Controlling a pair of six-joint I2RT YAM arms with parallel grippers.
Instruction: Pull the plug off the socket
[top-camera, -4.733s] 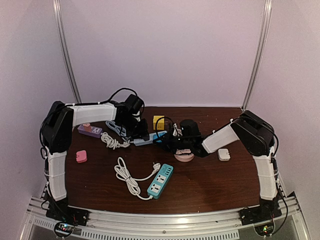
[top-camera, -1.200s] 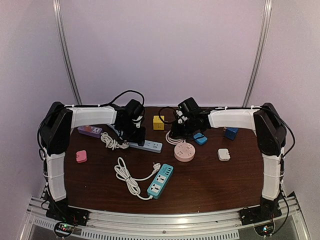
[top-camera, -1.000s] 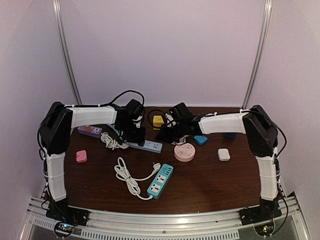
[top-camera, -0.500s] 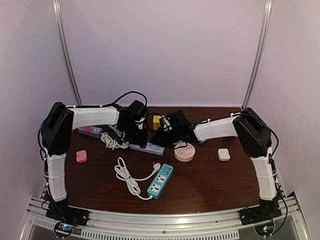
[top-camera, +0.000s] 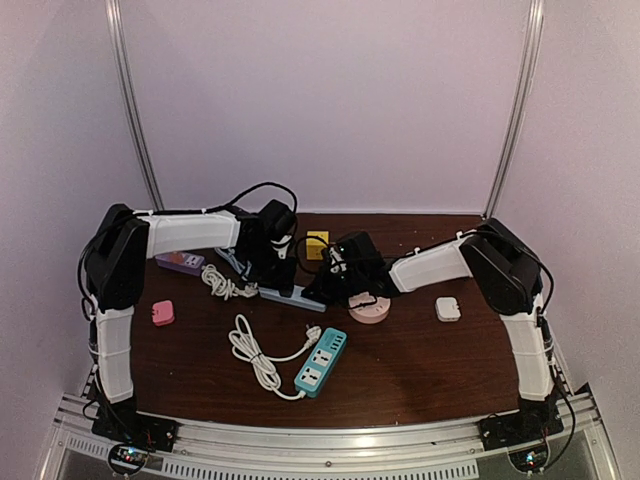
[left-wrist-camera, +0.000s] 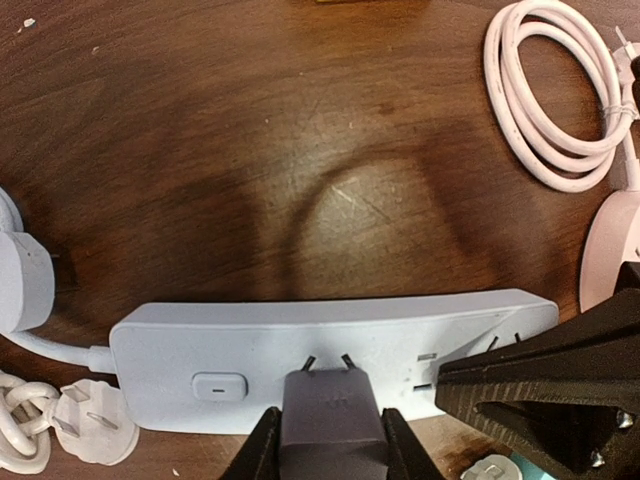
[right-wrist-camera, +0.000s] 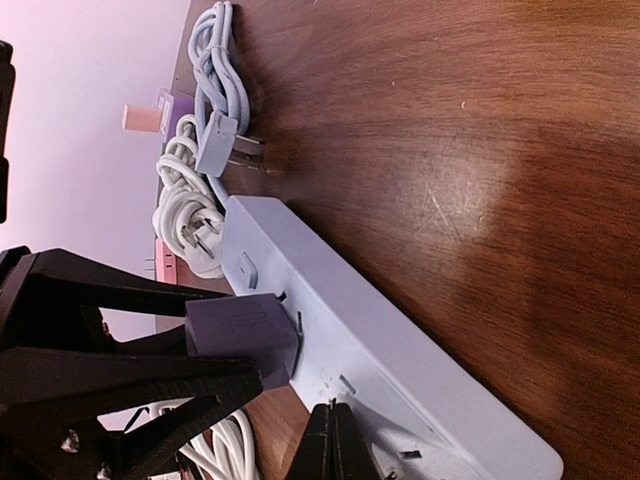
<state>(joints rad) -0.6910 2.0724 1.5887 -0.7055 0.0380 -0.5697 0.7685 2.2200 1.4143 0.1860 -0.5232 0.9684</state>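
Observation:
A pale grey power strip (left-wrist-camera: 190, 340) lies on the brown table; it also shows in the top view (top-camera: 300, 296) and the right wrist view (right-wrist-camera: 400, 370). My left gripper (left-wrist-camera: 330, 445) is shut on a grey-lavender plug (left-wrist-camera: 330, 415) over the strip's middle. The plug's two prongs show bare between its body and the strip, tips at the strip's face. In the right wrist view the plug (right-wrist-camera: 245, 335) stands a little off the strip. My right gripper (right-wrist-camera: 334, 440) is shut and empty, its tips pressed on the strip's right part. In the top view the left gripper (top-camera: 278, 270) and right gripper (top-camera: 328, 287) are close together.
A pink round socket (top-camera: 368, 308) sits just right of the strip. A teal power strip (top-camera: 320, 362) with a white cord (top-camera: 255, 355) lies nearer. A yellow cube (top-camera: 317, 243), purple strip (top-camera: 180, 262), pink adapter (top-camera: 162, 313), white adapter (top-camera: 447, 309) and coiled cords (top-camera: 222, 285) lie around.
My right gripper has shut and come down on the strip's right part. My left gripper has stayed at the plug.

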